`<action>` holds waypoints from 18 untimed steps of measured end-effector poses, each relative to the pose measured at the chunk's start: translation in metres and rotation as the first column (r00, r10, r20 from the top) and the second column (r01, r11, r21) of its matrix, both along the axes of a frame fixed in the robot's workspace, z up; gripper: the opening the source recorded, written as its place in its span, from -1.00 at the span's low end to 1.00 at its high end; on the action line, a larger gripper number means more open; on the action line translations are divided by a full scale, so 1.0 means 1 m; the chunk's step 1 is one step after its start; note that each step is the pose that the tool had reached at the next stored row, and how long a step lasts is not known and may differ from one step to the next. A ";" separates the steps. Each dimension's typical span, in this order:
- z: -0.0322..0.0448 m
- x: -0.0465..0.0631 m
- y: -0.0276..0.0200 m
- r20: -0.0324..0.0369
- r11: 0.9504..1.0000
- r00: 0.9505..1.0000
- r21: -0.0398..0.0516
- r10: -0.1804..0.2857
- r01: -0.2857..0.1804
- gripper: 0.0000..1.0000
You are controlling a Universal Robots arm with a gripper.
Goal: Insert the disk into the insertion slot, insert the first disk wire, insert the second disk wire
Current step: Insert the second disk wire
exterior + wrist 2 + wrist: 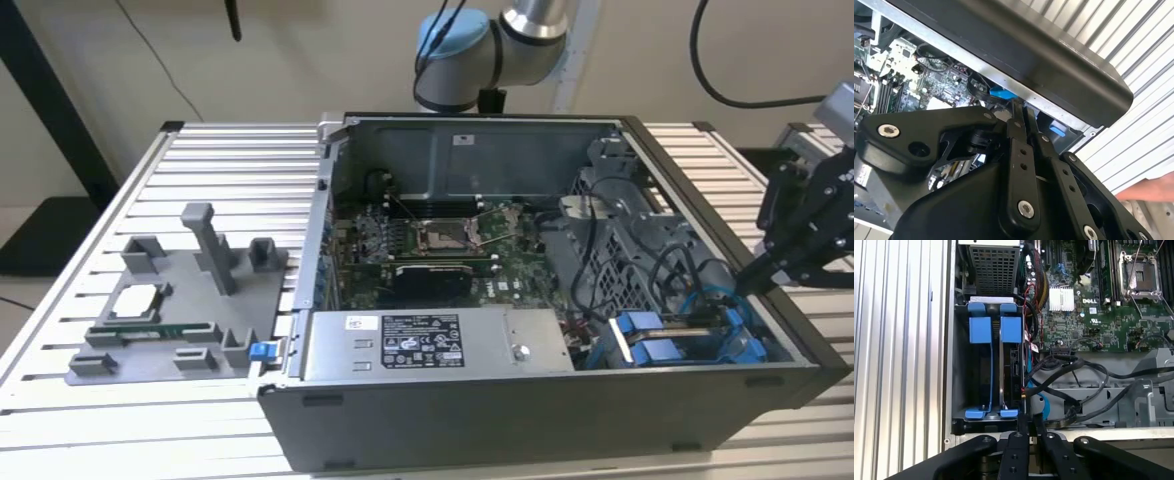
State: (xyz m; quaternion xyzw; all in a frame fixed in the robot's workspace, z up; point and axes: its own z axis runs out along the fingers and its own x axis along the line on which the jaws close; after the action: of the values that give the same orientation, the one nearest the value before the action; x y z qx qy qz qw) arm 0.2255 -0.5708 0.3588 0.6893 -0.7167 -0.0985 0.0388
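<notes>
The disk (1013,371) stands on edge in the drive bay of the open computer case, its blue carrier (1010,330) beside a second blue carrier (979,330). In the exterior view the blue carriers (654,338) sit at the case's near corner on the view's right. My gripper (1025,421) hangs over the case wall at the disk's end, its fingers pressed together. It shows as well in the second wrist view (1022,107) and in the exterior view (747,283). Black cables (1064,370) and a blue cable (1038,405) lie just beside the fingertips. Whether anything is pinched is hidden.
A grey labelled power-supply box (420,345) fills the case's near side, with the motherboard (441,240) behind it. A grey fixture with small parts (174,320) stands on the slatted table (227,180) at the exterior view's left. A person's hand (1149,192) rests beyond the case wall (1054,55).
</notes>
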 end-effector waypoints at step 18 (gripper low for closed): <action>0.0183 -0.033 0.0006 -0.001 1.000 1.000 0.000 -0.005 0.005 -1.00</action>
State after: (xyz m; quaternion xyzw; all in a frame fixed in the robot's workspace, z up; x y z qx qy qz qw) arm 0.1922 -0.5702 0.3771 0.6876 -0.7183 -0.0990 0.0388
